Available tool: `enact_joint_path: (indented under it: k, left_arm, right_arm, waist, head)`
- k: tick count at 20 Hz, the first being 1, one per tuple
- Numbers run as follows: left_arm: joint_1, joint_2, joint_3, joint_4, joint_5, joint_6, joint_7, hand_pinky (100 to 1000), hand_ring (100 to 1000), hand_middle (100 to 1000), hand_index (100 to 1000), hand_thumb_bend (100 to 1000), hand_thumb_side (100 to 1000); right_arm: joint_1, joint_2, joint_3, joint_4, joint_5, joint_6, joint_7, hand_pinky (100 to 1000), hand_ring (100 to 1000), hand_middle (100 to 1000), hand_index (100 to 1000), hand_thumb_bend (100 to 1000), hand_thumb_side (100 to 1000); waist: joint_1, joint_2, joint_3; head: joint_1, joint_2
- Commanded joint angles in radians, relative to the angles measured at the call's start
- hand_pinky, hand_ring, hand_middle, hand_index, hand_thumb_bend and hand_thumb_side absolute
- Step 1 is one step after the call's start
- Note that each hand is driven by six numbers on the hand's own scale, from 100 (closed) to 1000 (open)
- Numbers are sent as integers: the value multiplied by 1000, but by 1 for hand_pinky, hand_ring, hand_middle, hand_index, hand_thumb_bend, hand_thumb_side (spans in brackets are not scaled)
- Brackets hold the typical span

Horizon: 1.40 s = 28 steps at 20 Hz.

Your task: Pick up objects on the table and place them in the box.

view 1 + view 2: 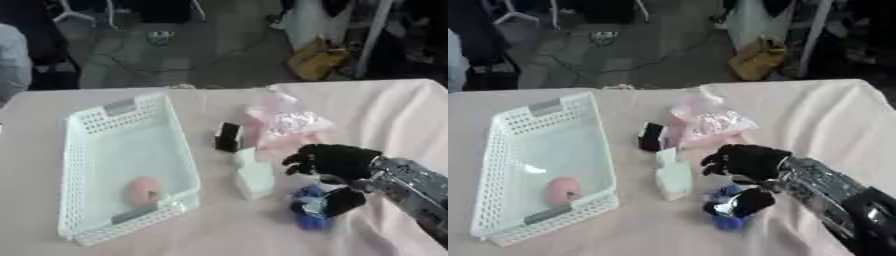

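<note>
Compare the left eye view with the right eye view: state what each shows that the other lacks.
Only the left eye view: nothing distinct; it just crops the right arm sooner.
Only the right eye view: more of the right forearm, down to the lower right corner.
Both: the white basket holding a pink round object, a black block, a pale bottle, a pink plastic bag, and the right hand curled above a blue object.

The basket (83, 150) is pale mint white with a lattice of small holes; the ball (143, 190) in it is pink. The table (385, 110) is covered in pale pink cloth. The robot hand (332, 161) is black, its forearm silver. Beside it lie a blue object (308, 207), a white bottle (254, 177), a small black box (229, 136) and a clear pinkish bag (284, 122).
</note>
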Motion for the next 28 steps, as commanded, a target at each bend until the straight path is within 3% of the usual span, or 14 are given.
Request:
enact_joint_path:
  k: [1, 5, 11, 19, 28]
  left_arm:
    - [-22, 9, 7, -13, 2, -1, 3, 850, 994, 915, 973, 100, 968]
    - [-21, 9, 7, -13, 4, 0, 4, 850, 993, 914, 973, 100, 968]
    - [-22, 10, 10, -13, 4, 1, 7, 850, 993, 914, 973, 100, 968]
    - [-23, 7, 12, -13, 5, 0, 11, 850, 992, 912, 970, 100, 967]
    - [-27, 2, 13, -13, 6, -1, 14, 850, 992, 911, 970, 100, 965]
  right_arm:
    - [-22, -12, -22, 18, 62, -38, 1, 1000, 935, 938, 932, 457, 955]
    - [-17, -10, -28, 38, 129, -74, -5, 1000, 937, 945, 934, 437, 955]
    - [8, -13, -28, 65, 150, -111, 10, 1000, 945, 947, 934, 449, 921]
    - [25, -9, -32, 79, 110, -127, 44, 983, 942, 938, 931, 479, 894]
    - [24, 9, -37, 92, 35, -101, 71, 959, 940, 934, 935, 499, 884]
  waist:
    - [1, -2, 4]
    - [5, 3, 4]
    - [7, 4, 6]
    - [10, 8, 9]
    - [13, 17, 12]
  head:
    - [2, -17]
    - [-1, -19]
    - [2, -18]
    - [1, -18]
    - [0, -20]
